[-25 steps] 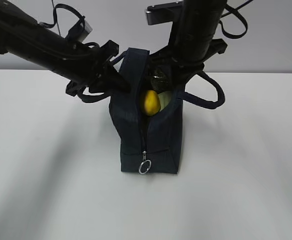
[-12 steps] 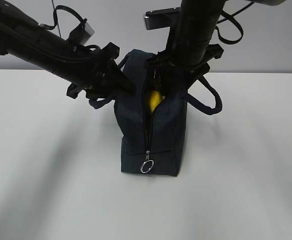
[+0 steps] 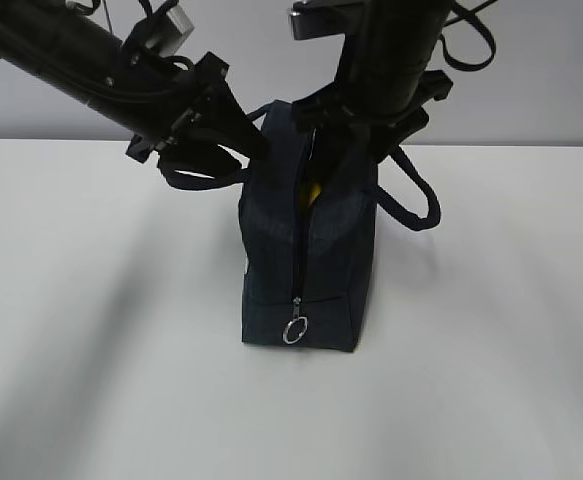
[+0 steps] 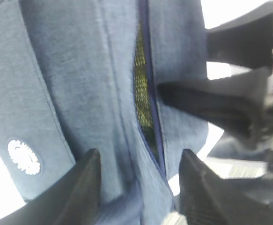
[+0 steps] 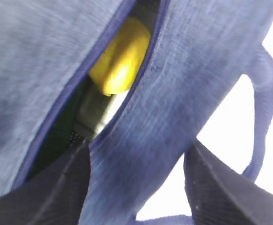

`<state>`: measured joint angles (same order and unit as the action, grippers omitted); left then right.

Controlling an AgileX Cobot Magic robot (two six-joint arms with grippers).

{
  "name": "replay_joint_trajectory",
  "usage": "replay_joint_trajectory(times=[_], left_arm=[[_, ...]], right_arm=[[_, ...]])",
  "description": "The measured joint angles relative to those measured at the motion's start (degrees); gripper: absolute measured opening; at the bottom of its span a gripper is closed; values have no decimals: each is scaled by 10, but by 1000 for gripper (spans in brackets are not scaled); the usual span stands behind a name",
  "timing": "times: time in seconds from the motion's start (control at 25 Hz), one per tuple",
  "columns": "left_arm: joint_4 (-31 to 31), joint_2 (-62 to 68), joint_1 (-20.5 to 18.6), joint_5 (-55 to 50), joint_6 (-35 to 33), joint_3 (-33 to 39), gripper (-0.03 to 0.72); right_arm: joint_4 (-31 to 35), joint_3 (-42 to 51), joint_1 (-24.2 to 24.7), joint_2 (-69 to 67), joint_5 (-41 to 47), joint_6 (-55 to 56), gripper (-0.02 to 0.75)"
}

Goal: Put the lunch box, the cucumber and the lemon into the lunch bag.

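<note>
Lunch bag (image 3: 306,260) stands upright on the counter (image 3: 91,330), long axis level. Lemon (image 5: 120,56) lies inside the slit, ahead of the released right jaws. Left jaws also released, straddling fabric.

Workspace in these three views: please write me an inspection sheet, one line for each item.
Surface: white table, bare around the bag.
Bag: navy bag stands upright, zipper open along the top, ring pull low on the near end.
Lemon: lemon inside, seen through the slit.
Lunch box: pale part under the lemon, perhaps the box; cannot confirm.
Cucumber: not seen.
Clutter: nothing seen.
Left gripper: left gripper open, fingers astride the bag's top fabric.
Right gripper: right gripper open, fingers astride the bag's other flap.
Cables: black loops on the arms, above the table.
Surroundings: plain grey wall.
</note>
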<state>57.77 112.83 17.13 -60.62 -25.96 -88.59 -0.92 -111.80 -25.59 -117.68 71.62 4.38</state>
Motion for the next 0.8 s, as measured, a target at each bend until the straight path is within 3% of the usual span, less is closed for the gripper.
replay_joint_trajectory(times=[0.36,0.64,0.8], left_arm=[[-67,0,-28,-80,35,-80,365],[-169,-35,-29,-90,74,-93,323],[-260,-78,-20,-93,115,-94,302]], right_arm=[[0,0,0,53,0,-2,466],[16,0,0,97,1,-80,466],[28,-5,0,114,1,-80,466]])
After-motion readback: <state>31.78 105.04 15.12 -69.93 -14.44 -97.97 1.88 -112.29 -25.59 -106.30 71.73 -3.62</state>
